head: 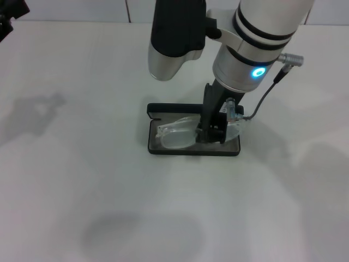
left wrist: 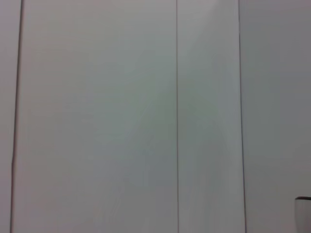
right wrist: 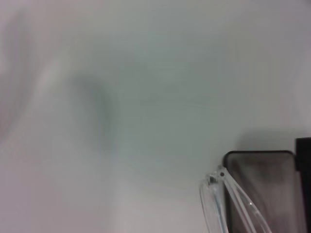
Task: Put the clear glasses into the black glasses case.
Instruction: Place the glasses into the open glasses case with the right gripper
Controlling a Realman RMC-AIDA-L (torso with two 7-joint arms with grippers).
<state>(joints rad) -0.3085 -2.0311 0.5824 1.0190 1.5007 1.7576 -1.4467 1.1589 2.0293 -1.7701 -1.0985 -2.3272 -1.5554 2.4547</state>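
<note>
The black glasses case (head: 159, 148) lies open in the middle of the white table, its lid (head: 170, 107) standing up on the far side. The clear glasses (head: 175, 136) are held above the case's tray, and their right end reaches over the case's right edge. My right gripper (head: 211, 135) comes straight down onto the middle of the glasses, its black fingers closed around the bridge. The right wrist view shows one folded arm and hinge of the clear glasses (right wrist: 224, 194) sticking out past a corner of the case (right wrist: 272, 177). A dark shape at the far left corner is my left gripper (head: 11, 16), parked away from the case.
The white table (head: 82, 180) stretches out on all sides of the case, with only soft shadows on it. A tiled wall runs along the back. The left wrist view shows only pale wall panels (left wrist: 97, 116).
</note>
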